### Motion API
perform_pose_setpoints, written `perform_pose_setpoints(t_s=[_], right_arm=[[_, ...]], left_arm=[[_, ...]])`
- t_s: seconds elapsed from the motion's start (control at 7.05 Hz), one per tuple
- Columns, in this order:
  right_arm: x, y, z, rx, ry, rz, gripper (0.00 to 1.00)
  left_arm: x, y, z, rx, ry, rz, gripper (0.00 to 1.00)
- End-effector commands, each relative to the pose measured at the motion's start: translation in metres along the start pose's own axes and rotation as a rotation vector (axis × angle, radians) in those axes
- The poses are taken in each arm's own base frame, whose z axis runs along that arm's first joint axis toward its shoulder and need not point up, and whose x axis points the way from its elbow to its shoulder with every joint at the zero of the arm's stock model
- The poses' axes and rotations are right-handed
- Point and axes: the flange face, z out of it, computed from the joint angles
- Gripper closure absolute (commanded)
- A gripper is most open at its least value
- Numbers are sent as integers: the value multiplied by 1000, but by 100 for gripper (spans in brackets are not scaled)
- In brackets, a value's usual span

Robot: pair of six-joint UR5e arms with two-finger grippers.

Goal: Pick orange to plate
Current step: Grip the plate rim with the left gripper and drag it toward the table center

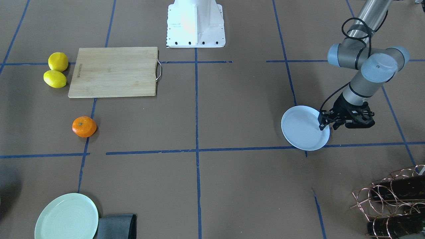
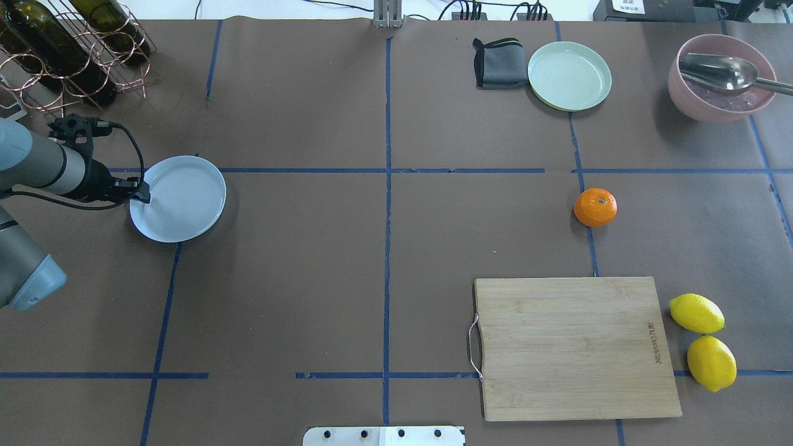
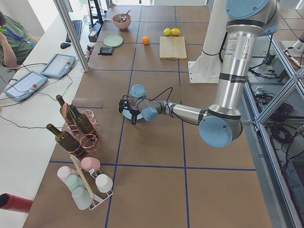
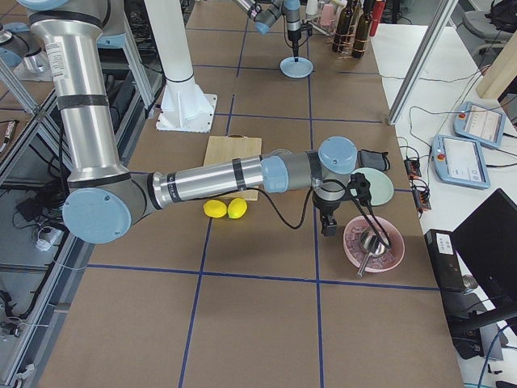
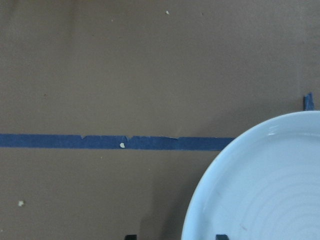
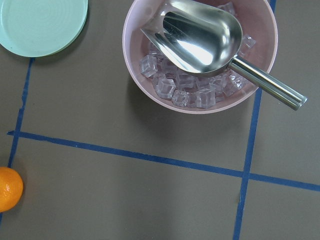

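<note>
The orange [image 2: 595,207] rests on the brown table on my right half, well away from both plates; it also shows at the lower left edge of the right wrist view as the orange [image 6: 9,189]. The pale bluish-white plate [image 2: 179,198] lies far across on my left half. My left gripper [image 2: 145,197] stands low at that plate's outer edge, closing, one fingertip on each side of the rim [image 5: 200,210]. My right gripper [image 4: 329,229] shows only in the exterior right view, hovering near the pink bowl; it is open.
A mint-green plate [image 2: 569,75] and grey cloth [image 2: 499,63] sit at the far side. A pink bowl [image 2: 681,102] holds ice and a metal scoop. A wooden cutting board [image 2: 576,347] and two lemons [image 2: 696,313] lie near my base. A wine rack [image 2: 68,56] stands far left.
</note>
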Motion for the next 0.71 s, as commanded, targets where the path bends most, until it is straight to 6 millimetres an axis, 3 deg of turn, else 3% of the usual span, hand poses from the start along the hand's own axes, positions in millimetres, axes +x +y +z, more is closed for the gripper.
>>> perform_pose_setpoints(t_s=[0.0, 0.14, 0.28, 0.57], right_arm=[[0, 0, 0, 0, 0, 2, 0], [-1, 0, -1, 1, 0, 0, 0], [-1, 0, -1, 1, 0, 0, 0], [-4, 0, -5, 9, 0, 3, 0]], left_arm=[[2, 1, 0, -1, 2, 6, 75], [3, 1, -1, -1, 5, 10, 94], [4, 1, -2, 0, 6, 14, 100], [7, 1, -4, -4, 14, 19, 100]])
